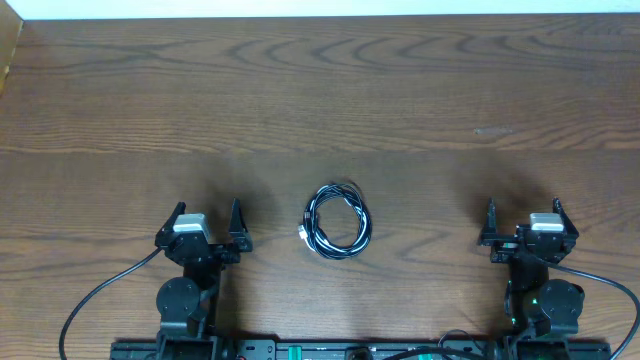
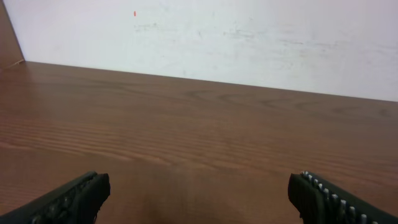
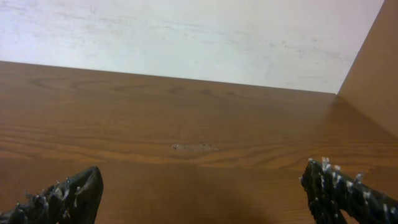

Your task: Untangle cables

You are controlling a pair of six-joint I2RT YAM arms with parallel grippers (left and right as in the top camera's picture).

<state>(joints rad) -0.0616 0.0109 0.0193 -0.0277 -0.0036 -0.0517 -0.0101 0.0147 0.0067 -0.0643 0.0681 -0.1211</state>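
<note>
The cables (image 1: 337,220) lie coiled together in a small ring on the wooden table (image 1: 320,100), a thin black cord wound with a thin white one, midway between the two arms. My left gripper (image 1: 207,222) stands open to the left of the coil, apart from it. My right gripper (image 1: 524,216) stands open well to the right of it. In the left wrist view my left gripper (image 2: 199,196) shows wide-spread fingers with only bare table between them. The right wrist view shows my right gripper (image 3: 202,196) the same way. Neither wrist view shows the cables.
A pale wall (image 2: 217,37) rises behind the table's far edge. A wooden side panel (image 3: 373,74) stands at the right of the table. Thick black leads (image 1: 95,300) run from the arm bases along the near edge.
</note>
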